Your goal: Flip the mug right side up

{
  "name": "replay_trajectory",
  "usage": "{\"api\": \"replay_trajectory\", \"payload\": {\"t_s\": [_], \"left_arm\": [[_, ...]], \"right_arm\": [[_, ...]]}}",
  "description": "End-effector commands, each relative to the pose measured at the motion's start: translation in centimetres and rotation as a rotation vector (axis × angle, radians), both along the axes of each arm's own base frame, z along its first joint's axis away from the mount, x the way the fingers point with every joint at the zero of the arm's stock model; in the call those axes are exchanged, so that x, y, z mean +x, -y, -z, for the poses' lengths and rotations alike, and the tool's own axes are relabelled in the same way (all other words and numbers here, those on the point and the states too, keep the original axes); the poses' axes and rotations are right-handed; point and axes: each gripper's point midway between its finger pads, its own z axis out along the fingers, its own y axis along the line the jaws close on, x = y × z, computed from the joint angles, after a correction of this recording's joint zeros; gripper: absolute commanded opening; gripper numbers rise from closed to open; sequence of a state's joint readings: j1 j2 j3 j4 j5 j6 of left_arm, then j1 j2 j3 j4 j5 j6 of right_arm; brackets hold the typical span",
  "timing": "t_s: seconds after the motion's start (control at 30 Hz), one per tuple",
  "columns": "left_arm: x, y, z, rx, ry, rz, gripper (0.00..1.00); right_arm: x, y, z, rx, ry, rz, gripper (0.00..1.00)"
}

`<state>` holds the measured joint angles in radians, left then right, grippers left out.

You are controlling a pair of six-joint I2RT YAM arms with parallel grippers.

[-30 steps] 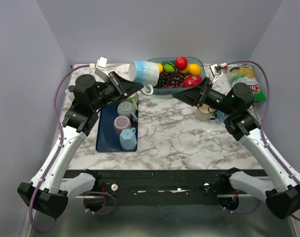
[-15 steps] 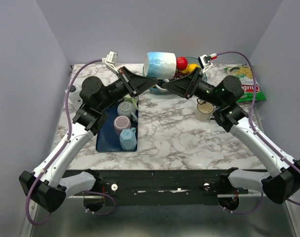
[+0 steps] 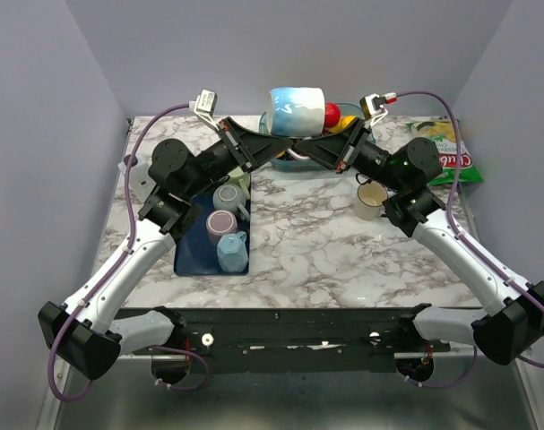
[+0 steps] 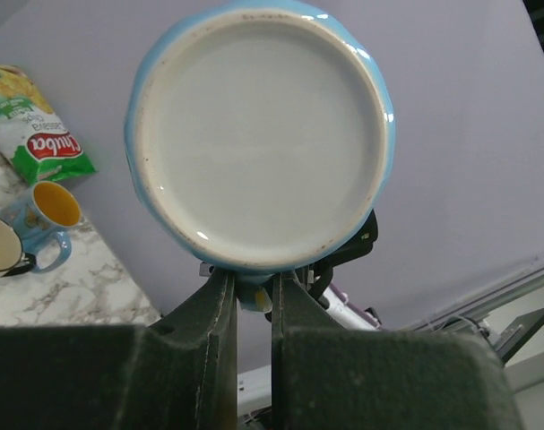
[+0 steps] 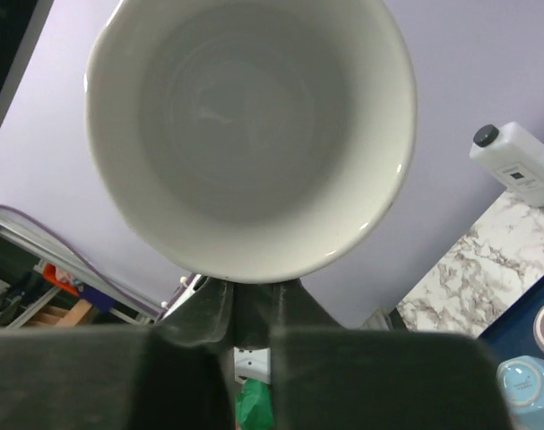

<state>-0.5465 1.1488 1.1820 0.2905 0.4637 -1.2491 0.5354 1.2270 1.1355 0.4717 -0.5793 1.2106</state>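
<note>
Seven mugs in all: one blue-and-white mug, four tray mugs, one cream mug and one blue mug with an orange inside. One blue tray, one chip bag, one white bottle — and several fruits in sight, among them the red fruit and the yellow fruits.

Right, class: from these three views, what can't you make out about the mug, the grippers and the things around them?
Handle of the mug: top view, covered where the left gripper and right gripper meet.
Hold of the right gripper: right wrist view, the mug's rim hides its fingertips; shut, but how firmly unclear.
Lettering on the snack bag: top view, too small.
</note>
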Motion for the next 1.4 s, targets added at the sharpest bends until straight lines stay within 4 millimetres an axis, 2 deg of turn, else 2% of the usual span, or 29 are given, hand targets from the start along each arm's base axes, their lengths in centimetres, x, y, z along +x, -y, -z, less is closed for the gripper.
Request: {"api": "replay_trajectory", "payload": {"t_s": [0.0,0.03,0.1,0.13,0.17,0.2,0.27,0.3,0.33,0.37,0.4,0.43,0.47,0.5,0.57,0.6,0.67,0.7,0.77,0.9,0.97,1.07,1.2,1.23,1.3,1.37], "left_arm": [[-1.5,0.4,-1.9,-0.013,0.092,0.045,0.00],[-1.6,0.5,-1.8,-0.007,0.093,0.051,0.00],[-1.7,0.5,-1.5,0.015,0.111,0.053,0.18],[-2.0,0.7,-1.3,0.029,0.119,0.072,0.29],[-2.1,0.7,-1.4,0.042,0.133,0.074,0.61],[-2.0,0.8,-0.5,0.090,0.133,0.069,0.71],[-2.1,0.8,-0.3,0.146,0.160,0.068,0.87],[-1.7,0.7,1.5,0.230,0.146,0.053,0.94],[-1.5,0.5,2.3,0.275,0.136,0.038,0.99],[-0.7,-0.1,2.5,0.316,0.128,-0.026,0.99],[-0.3,-0.7,4.9,0.409,0.062,-0.050,0.99],[0.0,-1.4,6.0,0.480,0.082,-0.085,0.99],[1.2,-2.5,6.6,0.542,0.075,-0.169,0.99],[1.1,-3.5,8.8,0.631,0.017,-0.188,0.99],[1.9,-5.5,10.3,0.756,0.010,-0.270,0.99],[2.4,-7.3,11.9,0.847,-0.048,-0.344,0.99],[2.9,-9.1,12.8,0.933,-0.067,-0.411,0.99],[3.2,-10.4,13.9,0.994,-0.103,-0.464,0.99],[3.4,-11.5,14.4,1.033,-0.126,-0.511,0.99],[3.8,-12.2,15.4,1.077,-0.157,-0.536,0.99],[4.0,-12.3,15.7,1.084,-0.166,-0.545,0.99],[4.0,-12.3,16.1,1.094,-0.176,-0.542,0.99],[4.0,-12.5,16.6,1.101,-0.193,-0.548,0.99],[4.0,-12.5,16.8,1.106,-0.197,-0.547,0.99],[4.0,-12.6,17.0,1.110,-0.208,-0.554,0.99],[3.9,-12.7,17.3,1.114,-0.217,-0.557,0.99]], "right_arm": [[-0.5,0.4,-1.9,0.033,0.072,0.022,0.01],[-0.4,0.5,-1.9,0.029,0.082,0.040,0.01],[-0.3,0.9,-1.4,0.005,0.066,0.069,0.01],[0.0,1.1,-1.4,-0.009,0.075,0.104,0.01],[0.2,1.4,-1.2,-0.023,0.070,0.127,0.01],[0.5,1.6,-0.1,-0.064,0.028,0.148,0.01],[0.8,2.6,0.1,-0.109,0.049,0.225,0.01],[1.0,2.9,1.4,-0.160,0.015,0.248,0.01],[1.2,3.8,1.5,-0.191,0.040,0.306,0.01],[1.5,4.3,1.9,-0.222,0.036,0.339,0.00],[1.6,4.9,3.5,-0.281,-0.003,0.367,0.01],[2.5,6.2,4.1,-0.330,0.012,0.445,0.01],[2.7,7.2,4.2,-0.362,0.022,0.494,0.01],[2.8,8.2,5.5,-0.427,-0.010,0.535,0.01],[3.7,10.4,6.2,-0.532,0.030,0.644,0.01],[3.8,11.1,7.4,-0.600,0.015,0.660,0.01],[4.5,12.7,8.6,-0.715,0.036,0.726,0.01],[4.7,13.0,10.2,-0.778,0.018,0.725,0.01],[5.2,13.4,12.3,-0.879,0.035,0.718,0.01],[6.3,12.6,17.3,-1.013,0.020,0.643,0.01],[7.1,12.1,20.6,-1.075,-0.033,0.609,0.01],[8.0,11.5,23.9,-1.148,-0.081,0.594,0.01],[9.2,11.8,27.3,-1.269,-0.153,0.610,0.01],[9.5,11.8,27.3,-1.278,-0.155,0.616,0.01],[10.0,12.0,28.9,-1.336,-0.182,0.614,0.01],[10.5,12.3,29.6,-1.372,-0.200,0.631,0.01]]}}
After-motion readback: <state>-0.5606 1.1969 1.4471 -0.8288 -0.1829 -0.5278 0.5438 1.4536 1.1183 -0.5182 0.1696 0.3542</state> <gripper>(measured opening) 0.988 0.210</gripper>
